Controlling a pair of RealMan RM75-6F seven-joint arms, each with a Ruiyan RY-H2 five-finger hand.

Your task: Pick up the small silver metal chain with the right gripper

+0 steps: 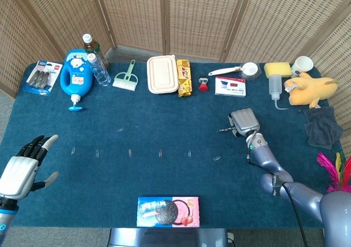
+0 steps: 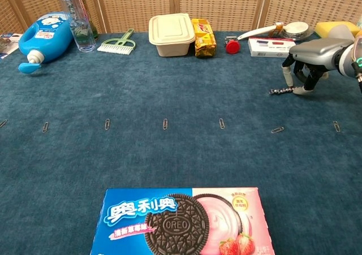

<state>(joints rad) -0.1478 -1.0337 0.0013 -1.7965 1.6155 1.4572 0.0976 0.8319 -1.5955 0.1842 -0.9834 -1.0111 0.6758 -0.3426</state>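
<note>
The small silver chain (image 1: 225, 130) (image 2: 280, 90) lies flat on the blue table cloth, right of centre. My right hand (image 1: 243, 121) (image 2: 312, 53) hovers palm down over the chain's right end. Its fingertips (image 2: 289, 81) point down at the cloth, spread on either side of that end, and the chain still rests on the cloth. At the near left corner my left hand (image 1: 22, 167) is held with its fingers apart and nothing in it; the chest view does not show it.
A row of paper clips (image 1: 160, 153) (image 2: 165, 123) crosses the table's middle. An Oreo box (image 1: 168, 211) (image 2: 181, 221) sits at the front edge. Along the back stand a white lunch box (image 1: 162, 74), a red-and-white carton (image 1: 230, 86) and a blue bottle (image 1: 75, 74). A dark cloth (image 1: 322, 125) lies right.
</note>
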